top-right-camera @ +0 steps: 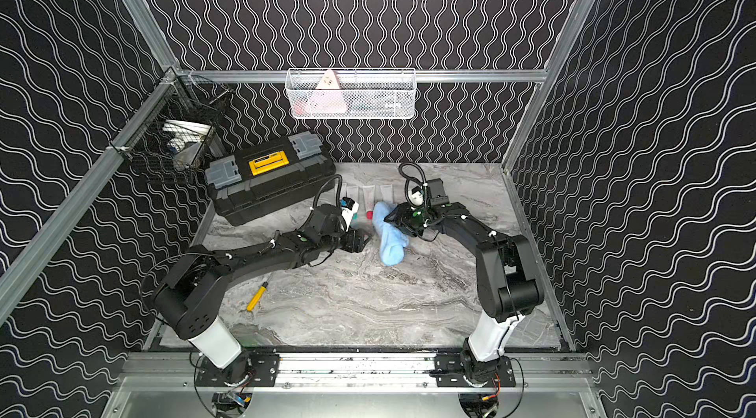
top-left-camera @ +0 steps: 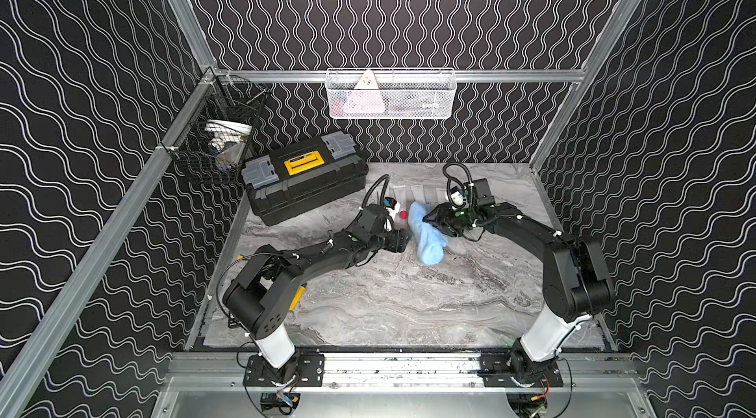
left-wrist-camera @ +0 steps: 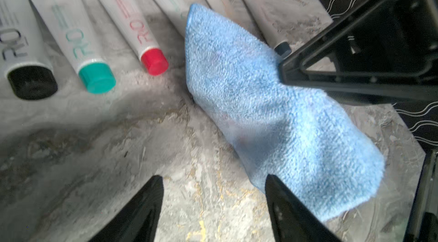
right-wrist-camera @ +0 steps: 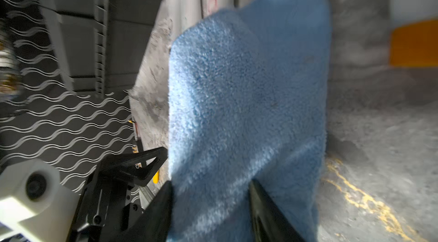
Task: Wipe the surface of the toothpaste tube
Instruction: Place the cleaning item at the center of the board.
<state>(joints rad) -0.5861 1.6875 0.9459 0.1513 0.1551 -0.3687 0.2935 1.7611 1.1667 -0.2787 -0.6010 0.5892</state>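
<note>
Six toothpaste tubes [left-wrist-camera: 68,15] lie side by side at the back of the marble tabletop [top-left-camera: 388,293], caps toward the arm bases. You'll see the blue microfibre cloth [left-wrist-camera: 260,101] above the cap end of the tube between the red-capped tube [left-wrist-camera: 132,20] and the orange-capped tube. Your left gripper [left-wrist-camera: 213,176] has its jaws apart and empty, one fingertip at the cloth's edge; your right gripper [right-wrist-camera: 211,181] also has its jaws apart, with the cloth between them.

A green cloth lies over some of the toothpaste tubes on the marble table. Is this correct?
Not quite. The cloth is blue, not green, as the left wrist view shows. It is above one of the toothpaste tubes on the marble table.
</note>
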